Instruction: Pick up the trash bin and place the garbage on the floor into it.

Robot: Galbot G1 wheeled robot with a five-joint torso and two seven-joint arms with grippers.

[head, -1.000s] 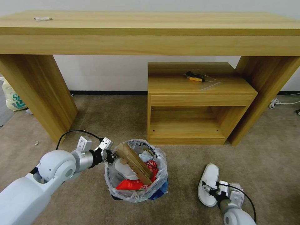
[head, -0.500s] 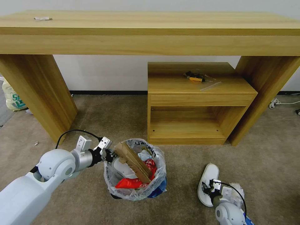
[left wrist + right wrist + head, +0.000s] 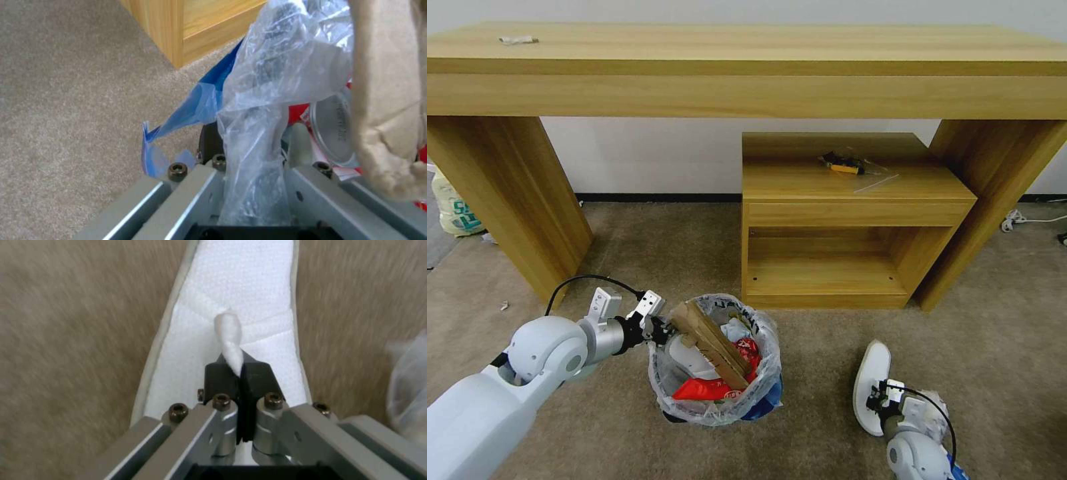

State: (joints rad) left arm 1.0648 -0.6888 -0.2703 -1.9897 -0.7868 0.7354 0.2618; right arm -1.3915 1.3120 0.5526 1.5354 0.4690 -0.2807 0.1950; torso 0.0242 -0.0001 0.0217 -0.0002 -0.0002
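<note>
The trash bin stands on the beige carpet floor, lined with a clear bag and holding cardboard, red wrappers and a white slipper. My left gripper is shut on the bin's far-left rim. In the left wrist view the gripper pinches the rim through the clear bag, beside the cardboard. My right gripper is shut on the strap of a second white slipper, which tilts up on its edge. The right wrist view shows this gripper pinching the slipper's strap into a fold.
A low wooden cabinet stands just behind the bin under a long desk, whose leg is at the left. A yellowish bag sits far left. Cables lie far right. A small scrap lies on the carpet.
The right gripper has closed on the slipper's strap. The slipper, flat on the carpet before, now tips up on its edge. The bin and left gripper shifted slightly.
</note>
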